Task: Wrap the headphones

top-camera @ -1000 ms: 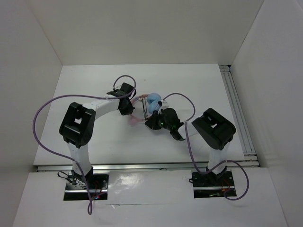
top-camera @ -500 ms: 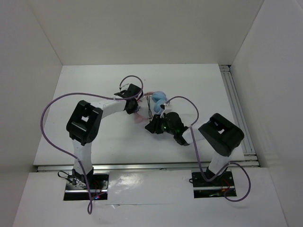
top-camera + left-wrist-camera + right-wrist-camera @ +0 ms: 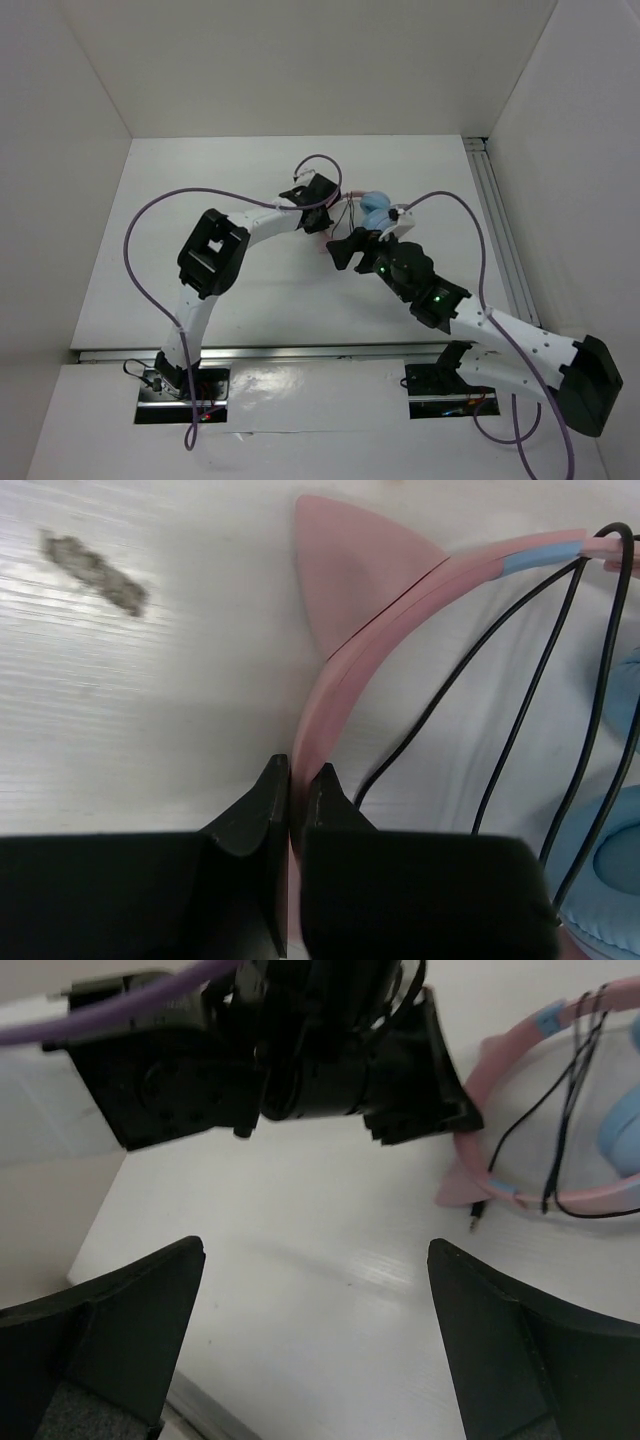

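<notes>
Bright even light, soft shadows, table (image 3: 430, 170) glare, near fingers (image 3: 110, 1330) blurred, perhaps slight edge distortion.

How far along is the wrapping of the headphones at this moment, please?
Done: several turns of the black cord cross the pink headband of the headphones. In hand: the left gripper is shut on the headband; the right gripper is open and empty. Left: the plug lies loose on the table beside the band, so the tail probably needs tucking.

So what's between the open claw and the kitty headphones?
Only bare white table, seen in the right wrist view, between the right gripper and the headphones.
</notes>
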### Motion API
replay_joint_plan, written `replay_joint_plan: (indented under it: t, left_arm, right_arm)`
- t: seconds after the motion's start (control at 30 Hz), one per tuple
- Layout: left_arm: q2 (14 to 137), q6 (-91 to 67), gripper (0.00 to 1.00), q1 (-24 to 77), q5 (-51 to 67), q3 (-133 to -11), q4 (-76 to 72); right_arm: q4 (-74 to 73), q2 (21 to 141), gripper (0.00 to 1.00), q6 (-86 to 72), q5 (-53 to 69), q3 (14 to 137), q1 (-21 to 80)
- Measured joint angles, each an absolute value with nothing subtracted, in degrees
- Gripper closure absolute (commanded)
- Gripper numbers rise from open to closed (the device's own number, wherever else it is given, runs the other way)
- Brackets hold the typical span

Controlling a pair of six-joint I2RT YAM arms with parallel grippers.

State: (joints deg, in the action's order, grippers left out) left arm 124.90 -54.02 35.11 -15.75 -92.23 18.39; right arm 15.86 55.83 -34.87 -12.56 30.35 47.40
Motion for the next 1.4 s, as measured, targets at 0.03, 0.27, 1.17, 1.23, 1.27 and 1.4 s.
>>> replay_joint_plan:
  t: [0.03,0.27,1.17,1.23,1.27,1.4]
  left_arm:
    - [125.7,-54.1,1.0,35.6,-15.5,-93.4,18.6]
    - [134.0,-55.0,1.0,38.9,-13.7,-106.6,20.7]
    - [139.6,-55.5,0.16,41.2,-13.6,-119.7,24.9]
    - [135.9,-54.8,0.11,41.0,-13.6,-115.9,25.5]
    - [133.7,-54.0,0.07,40.8,-13.6,-114.2,25.7]
    - [121.7,-49.1,0.0,40.9,-15.1,-108.6,27.3]
  right_arm:
    - [12.6,53.9,0.0,-34.9,-15.2,31.3,47.4]
    - [-5.4,48.0,0.0,-35.2,-27.8,36.6,47.4]
    - [-19.5,41.1,0.0,-35.7,-28.6,39.3,47.4]
    - [-19.6,41.1,0.0,-35.1,-28.2,39.6,47.4]
    - [-19.8,41.1,0.0,-34.8,-27.9,39.9,47.4]
    - [-22.5,41.2,0.0,-33.0,-27.4,42.9,47.4]
